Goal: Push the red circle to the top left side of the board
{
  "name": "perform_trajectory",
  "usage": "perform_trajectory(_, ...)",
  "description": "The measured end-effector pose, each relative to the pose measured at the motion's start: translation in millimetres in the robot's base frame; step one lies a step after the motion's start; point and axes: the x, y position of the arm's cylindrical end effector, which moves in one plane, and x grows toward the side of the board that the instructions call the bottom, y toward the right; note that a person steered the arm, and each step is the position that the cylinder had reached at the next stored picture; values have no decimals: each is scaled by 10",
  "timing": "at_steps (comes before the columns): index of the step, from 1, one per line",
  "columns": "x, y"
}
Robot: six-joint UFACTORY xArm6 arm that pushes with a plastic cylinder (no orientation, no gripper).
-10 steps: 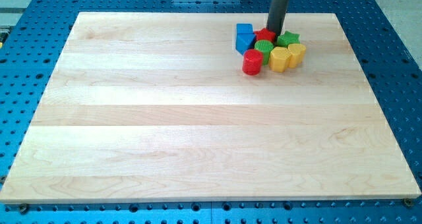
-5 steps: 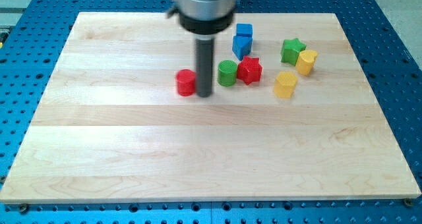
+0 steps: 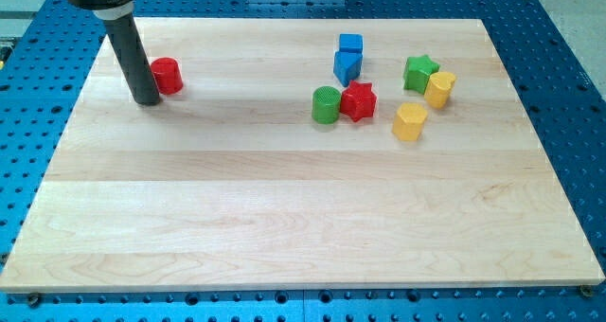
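The red circle [image 3: 168, 76] sits near the board's top left in the camera view. My tip [image 3: 147, 101] rests on the board just left of and slightly below the red circle, close to it or touching its left side. The dark rod rises from the tip toward the view's top left. The other blocks lie far to the right.
The wooden board [image 3: 284, 218] lies on a blue perforated table. At the upper right are a green circle [image 3: 326, 105], red star [image 3: 358, 101], two blue blocks [image 3: 348, 59], green star [image 3: 419, 72], and two yellow blocks [image 3: 439, 88] [image 3: 409, 121].
The red circle has moved from the cluster at the upper right, across the middle, to the board's top left. My tip moved left with it. The other blocks spread apart, then stayed.
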Motion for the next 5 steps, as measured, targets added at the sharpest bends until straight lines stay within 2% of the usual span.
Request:
perform_trajectory(1,498,-151)
perform_trajectory(3,-494,-357)
perform_trajectory(4,230,-392)
perform_trajectory(5,485,28)
